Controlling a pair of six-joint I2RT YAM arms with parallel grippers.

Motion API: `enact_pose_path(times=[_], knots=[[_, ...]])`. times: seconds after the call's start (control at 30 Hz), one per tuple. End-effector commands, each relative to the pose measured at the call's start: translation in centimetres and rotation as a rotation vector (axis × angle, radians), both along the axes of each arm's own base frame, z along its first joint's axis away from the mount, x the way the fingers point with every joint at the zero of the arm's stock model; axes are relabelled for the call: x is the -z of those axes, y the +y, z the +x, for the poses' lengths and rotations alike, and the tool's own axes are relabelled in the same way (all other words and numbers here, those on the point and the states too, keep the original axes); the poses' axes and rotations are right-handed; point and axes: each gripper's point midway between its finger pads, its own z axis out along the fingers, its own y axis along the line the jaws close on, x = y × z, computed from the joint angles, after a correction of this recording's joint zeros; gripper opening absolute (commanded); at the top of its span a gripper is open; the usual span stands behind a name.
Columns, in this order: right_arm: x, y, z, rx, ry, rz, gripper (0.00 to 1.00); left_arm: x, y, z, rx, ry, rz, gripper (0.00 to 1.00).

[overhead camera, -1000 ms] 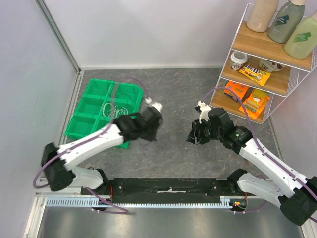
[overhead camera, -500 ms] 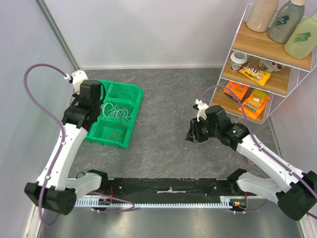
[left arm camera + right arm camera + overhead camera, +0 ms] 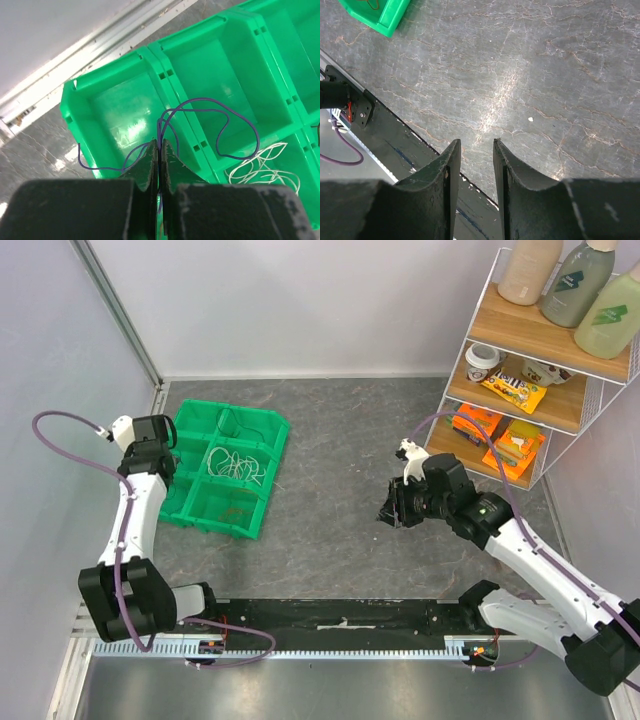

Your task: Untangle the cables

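Judged feather-light and limp, the purple cable (image 3: 205,98) is pinched mid-strand in the clamped left hand (image 3: 159,152) at the tray's (image 3: 210,65) 9 o'clock; the narrowly parted right hand (image 3: 474,150) seems empty.

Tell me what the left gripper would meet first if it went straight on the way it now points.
Probably the green bin: the left gripper, shut on the purple cable, points at the wall between two of its compartments. The depth is unclear.

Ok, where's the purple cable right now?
In the left wrist view, the purple cable is pinched in the shut left gripper. It loops over the green bin on the table's left side, beside the compartment holding the white cable.
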Motion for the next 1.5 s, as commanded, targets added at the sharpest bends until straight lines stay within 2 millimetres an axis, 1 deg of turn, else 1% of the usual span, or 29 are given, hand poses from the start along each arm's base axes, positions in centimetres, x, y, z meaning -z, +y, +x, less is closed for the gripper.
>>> enact_pose_path(times=[0.0,0.17,0.27,0.37,0.5,0.57,0.63,0.77,0.8,0.83,0.9,0.97,1.0,1.07,1.1,1.13,1.23,1.3,1.37,1.4,1.47], knots=[[-0.6,-0.6,0.0,-0.001,-0.041,-0.003,0.39,1.6,-0.3,0.2,-0.154,-0.108,-0.232,0.01],[-0.6,-0.8,-0.1,-0.003,-0.043,-0.01,0.39,4.2,-1.0,-0.6,-0.297,-0.126,-0.434,0.02],[-0.4,-1.0,-0.2,0.0,-0.04,-0.016,0.4,4.8,-1.1,-1.4,-0.387,-0.134,-0.51,0.02],[-0.3,-1.1,-0.3,0.001,-0.039,-0.016,0.4,4.8,-0.7,-2.2,-0.45,-0.126,-0.516,0.02],[0.0,-1.0,-0.2,-0.009,-0.028,-0.024,0.39,4.7,0.1,-4.6,-0.582,-0.094,-0.482,0.02],[0.0,-0.8,0.0,-0.012,-0.025,-0.024,0.39,4.7,0.1,-5.3,-0.617,-0.093,-0.474,0.02],[0.0,-0.7,0.1,-0.012,-0.021,-0.024,0.39,5.2,-0.1,-5.7,-0.631,-0.079,-0.483,0.02],[0.0,-0.6,0.1,-0.015,-0.02,-0.023,0.4,5.8,-0.6,-5.7,-0.635,-0.07,-0.518,0.02],[0.1,-0.6,0.0,-0.018,-0.017,-0.023,0.39,5.7,-0.6,-5.5,-0.629,-0.074,-0.518,0.04],[0.1,-0.6,0.0,-0.016,-0.016,-0.022,0.39,5.4,-0.5,-5.2,-0.616,-0.082,-0.513,0.14],[0.1,-0.6,-0.1,-0.018,-0.014,-0.019,0.39,4.3,-0.1,-4.6,-0.569,-0.098,-0.487,0.42],[0.2,-0.6,0.0,-0.016,-0.012,-0.02,0.39,2.9,0.3,-3.8,-0.542,-0.127,-0.463,0.62],[0.2,-0.6,0.0,-0.017,-0.01,-0.02,0.4,2.0,0.5,-3.5,-0.533,-0.146,-0.453,0.72],[0.1,-0.5,0.0,-0.02,-0.009,-0.02,0.39,0.8,0.2,-2.9,-0.506,-0.168,-0.448,0.82],[0.1,-0.5,0.1,-0.021,-0.007,-0.02,0.39,0.5,-0.2,-2.5,-0.496,-0.178,-0.457,0.89],[0.1,-0.4,0.2,-0.022,-0.007,-0.021,0.4,0.1,-0.6,-2.2,-0.487,-0.194,-0.479,0.92],[-0.1,-0.3,0.4,-0.02,-0.008,-0.026,0.39,-0.7,-2.3,-1.3,-0.453,-0.226,-0.548,0.94],[0.0,-0.3,0.6,-0.019,-0.006,-0.03,0.4,-1.6,-3.9,-0.4,-0.38,-0.24,-0.573,0.94],[0.1,-0.4,0.7,-0.012,-0.008,-0.039,0.4,-2.6,-6.6,1.1,-0.235,-0.242,-0.569,0.94],[0.1,-0.6,1.0,0.001,-0.014,-0.046,0.4,-3.2,-8.8,1.8,-0.135,-0.243,-0.569,0.93],[0.0,-1.0,1.5,0.032,-0.032,-0.06,0.4,-4.0,-14.2,3.0,0.113,-0.245,-0.56,0.91]])
